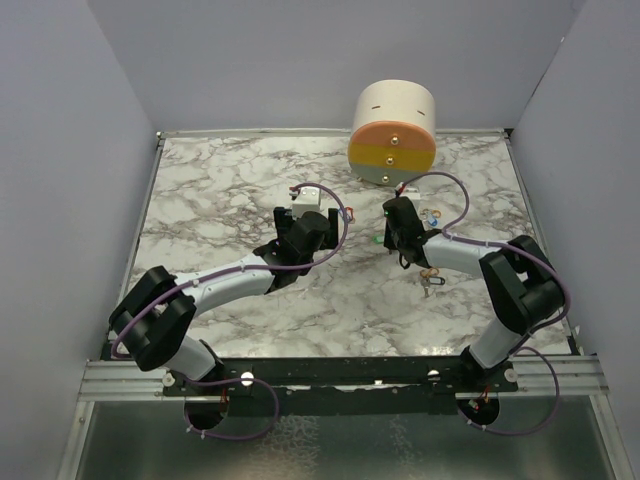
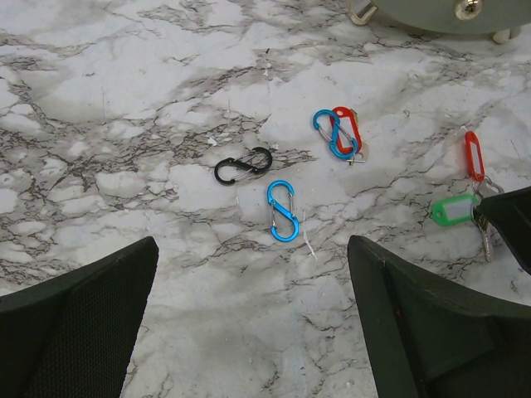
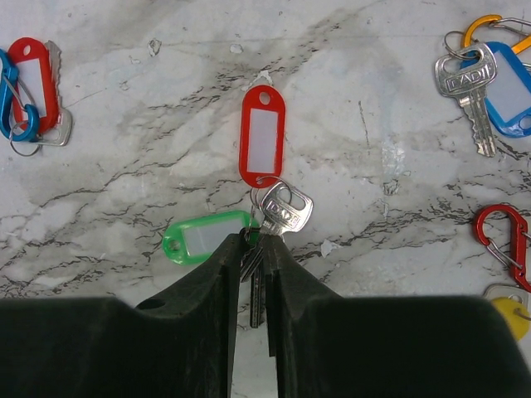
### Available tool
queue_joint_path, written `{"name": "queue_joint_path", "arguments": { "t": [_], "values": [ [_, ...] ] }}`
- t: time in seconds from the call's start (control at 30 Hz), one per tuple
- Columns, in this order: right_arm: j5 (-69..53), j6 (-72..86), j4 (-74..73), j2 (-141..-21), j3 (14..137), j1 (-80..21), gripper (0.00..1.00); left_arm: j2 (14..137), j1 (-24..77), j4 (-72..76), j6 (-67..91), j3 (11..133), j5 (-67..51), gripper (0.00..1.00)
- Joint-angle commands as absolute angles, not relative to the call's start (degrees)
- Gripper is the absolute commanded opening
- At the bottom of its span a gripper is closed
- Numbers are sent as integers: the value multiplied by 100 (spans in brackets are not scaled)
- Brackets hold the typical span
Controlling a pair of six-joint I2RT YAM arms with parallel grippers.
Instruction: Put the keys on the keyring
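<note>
Keys: small silver bunch (image 3: 284,211) lying on the marble table (image 3: 124,207), joined to a red tag (image 3: 263,137) pointing to 12 o'clock and a green tag (image 3: 199,240) sticking out toward 9 o'clock
Right gripper: (image 3: 257,249) sits at 6 o'clock of the bunch, jaws narrowed to a thin slot with the key blades inside it. Honestly can't tell if it's really pinching them
Left gripper: (image 2: 253,249) spread as wide as it goes, holding nothing, hanging over bare marble
Spare key: another silver one (image 3: 469,83) on a blue tag (image 3: 510,95), at 2 o'clock from the bunch, well apart
Clips: red clip (image 3: 502,240) at 3 o'clock of the bunch. In the left wrist view a black clip (image 2: 243,166) with a blue clip (image 2: 283,211) near it at 5 o'clock, not touching
Tub: round one (image 1: 393,130) at 12 o'clock of the right gripper, by the back edge
</note>
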State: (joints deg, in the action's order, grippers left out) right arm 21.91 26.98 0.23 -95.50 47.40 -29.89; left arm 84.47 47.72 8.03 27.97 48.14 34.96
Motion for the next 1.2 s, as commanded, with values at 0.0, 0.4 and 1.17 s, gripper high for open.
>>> {"name": "queue_joint_path", "arguments": {
  "t": [0.0,0.4,1.17],
  "values": [
    [2365,2741,251,-9659,4769,-2938,17,8499,4746,818,2825,4869,3437,99],
    [2379,2681,406,-9732,4764,-2909,14,8569,4737,822,2836,4902,3420,99],
    [2085,2333,478,-8213,4122,-2900,1,9280,4724,943,2846,5055,3298,99]
  ]
}}
